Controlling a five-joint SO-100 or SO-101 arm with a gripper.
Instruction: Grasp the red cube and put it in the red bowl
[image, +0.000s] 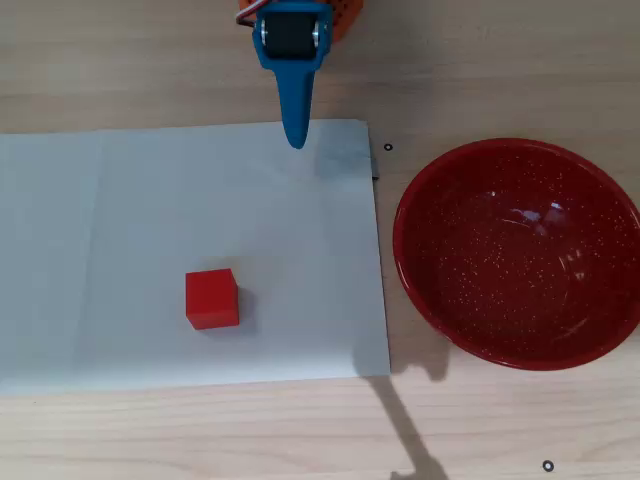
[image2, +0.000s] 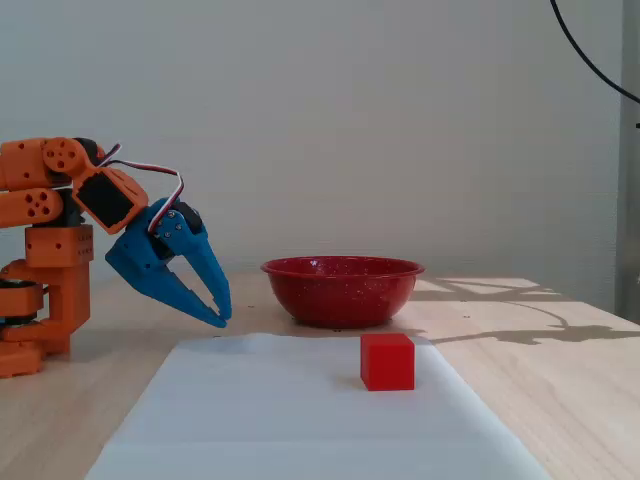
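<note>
In the fixed view my end effector (image2: 221, 315) hangs at the left, blue plastic fingers tapering to points that nearly meet, empty, tipped down over the far left corner of the white sheet (image2: 250, 420) so it can reach forward. The red cube (image2: 387, 361) sits alone on that sheet, matte, sharp-edged, well apart from my fingertips and easy to close on. Behind the cube the red bowl (image: 518, 250) rests on the bare wooden table (image: 150, 60), glossy, speckled white, wide-mouthed, a forgiving target beside the sheet.
</note>
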